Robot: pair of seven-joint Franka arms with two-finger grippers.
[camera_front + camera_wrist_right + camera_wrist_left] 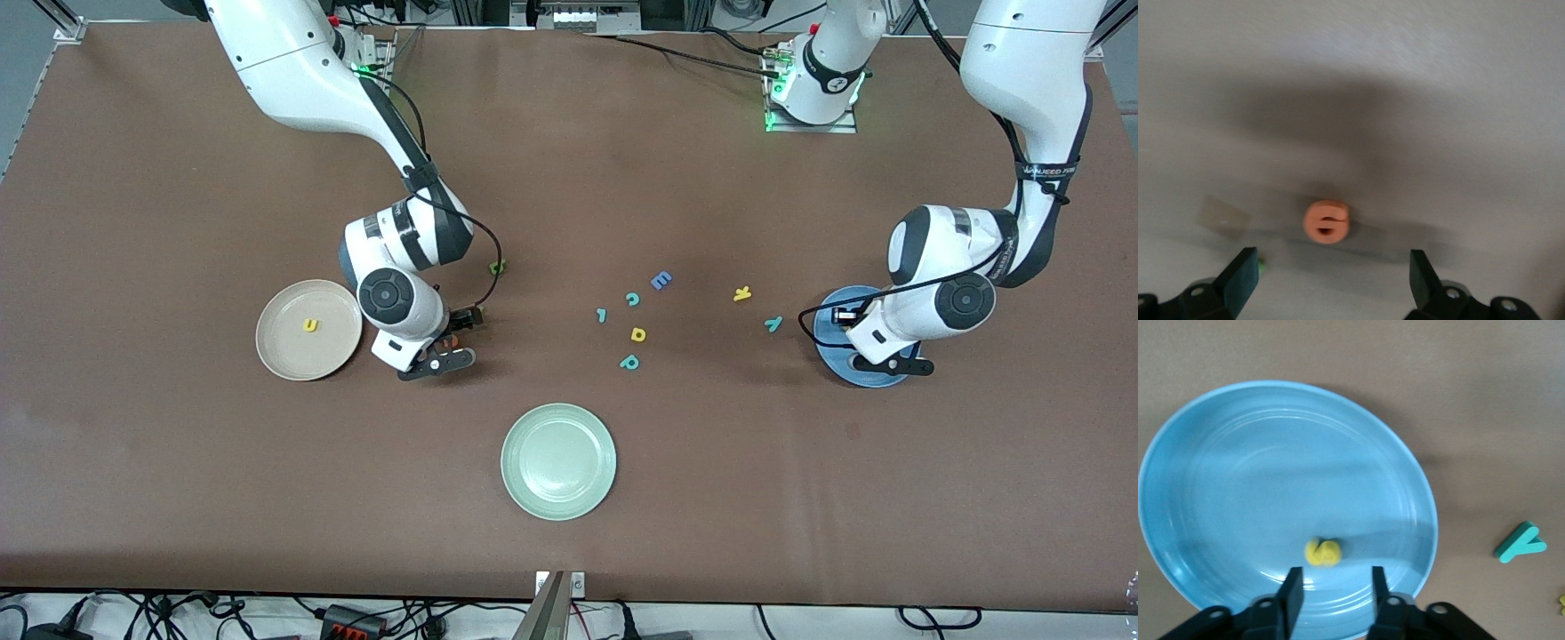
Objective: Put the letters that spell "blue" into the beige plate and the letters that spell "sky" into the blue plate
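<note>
Left gripper, jaws partway apart and empty, hangs over the blue plate holding the yellow "s". Right gripper, wide open, hovers over the orange "e" beside the beige plate. Teal "y" and yellow "k" lie loose nearby.

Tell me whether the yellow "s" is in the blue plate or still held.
In the plate: the yellow "s" lies on the blue plate, clear of the left gripper, whose fingers are apart.

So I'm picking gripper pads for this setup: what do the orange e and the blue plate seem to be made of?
The orange e looks like soft foam: thick, matte, with rounded edges and no shine.

The blue plate looks hard and glossy, glazed ceramic or smooth plastic; pale reflections and faint rings run across its bowl. The look alone does not settle which.
</note>
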